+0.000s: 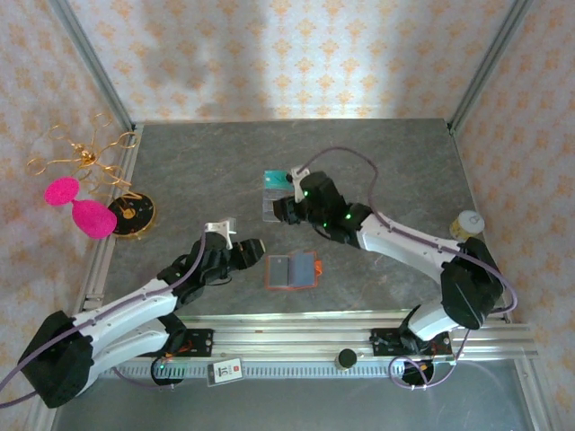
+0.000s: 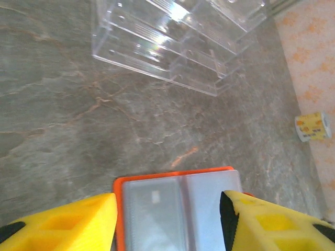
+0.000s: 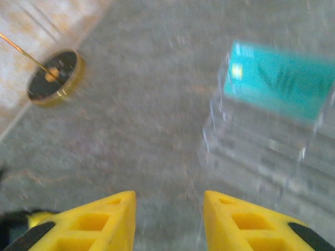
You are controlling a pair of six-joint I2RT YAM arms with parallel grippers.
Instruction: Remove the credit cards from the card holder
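Note:
The orange-red card holder point(image 1: 292, 271) lies open and flat on the grey table, its greyish sleeves facing up. My left gripper point(image 1: 254, 247) hovers just left of it. In the left wrist view its yellow fingers point(image 2: 78, 219) stand open over the holder point(image 2: 172, 180), and a card with a small pale mark point(image 2: 155, 196) shows through the left sleeve. A teal-green credit card point(image 1: 276, 179) stands in a clear acrylic rack point(image 1: 272, 205). My right gripper point(image 1: 286, 214) is beside that rack, open with nothing between its fingers point(image 3: 169, 196); in the right wrist view the teal card point(image 3: 280, 83) is up and to the right.
A black gold-rimmed disc point(image 1: 133, 213) with a gold wire stand point(image 1: 85, 157) and pink shapes point(image 1: 81, 206) sits at the left edge. A small yellow-white roll point(image 1: 467, 224) is at the right wall. A metal rail point(image 1: 359, 328) runs along the near edge.

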